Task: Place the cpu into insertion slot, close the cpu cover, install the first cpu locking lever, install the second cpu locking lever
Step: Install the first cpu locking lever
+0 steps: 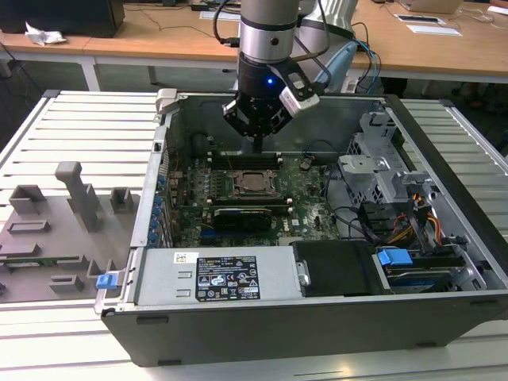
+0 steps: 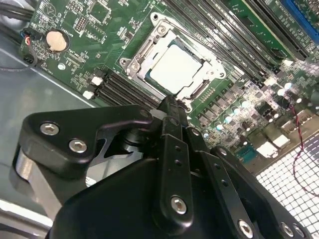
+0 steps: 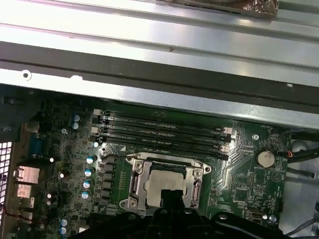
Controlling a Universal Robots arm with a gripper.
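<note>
In the exterior view, we see the arm (image 1: 266,32) reaching down into an open case (image 1: 238,333). The gripper (image 1: 258,144) hangs over the motherboard (image 1: 305,198), its thin tip just above the far side of the slot (image 1: 239,189). The cpu (image 1: 256,183) lies in that slot as a small pale square. A grey fixture (image 1: 75,198) stands on the table at the exterior view's left, well apart from the case.

In the second wrist view, the gripper (image 2: 172,107) is clenched: its fingers meet in one narrow tip and we see nothing between them. The tip sits close to one edge of the slot; we cannot tell whether it touches. The cpu (image 2: 175,67) rests flat in the slot, its bright top showing through the cut-out of the cover (image 2: 144,50), which seems to lie down around it. Memory slots (image 2: 224,35) run beside the socket, and a coin cell (image 2: 56,40) sits further off on the board.

In the first wrist view, the gripper (image 3: 169,199) shows as a dark tip overlapping the near edge of the cpu (image 3: 162,180). The cover (image 3: 135,181) frames the chip. The memory slots (image 3: 159,129) lie between the socket and the case wall (image 3: 149,55).
</note>
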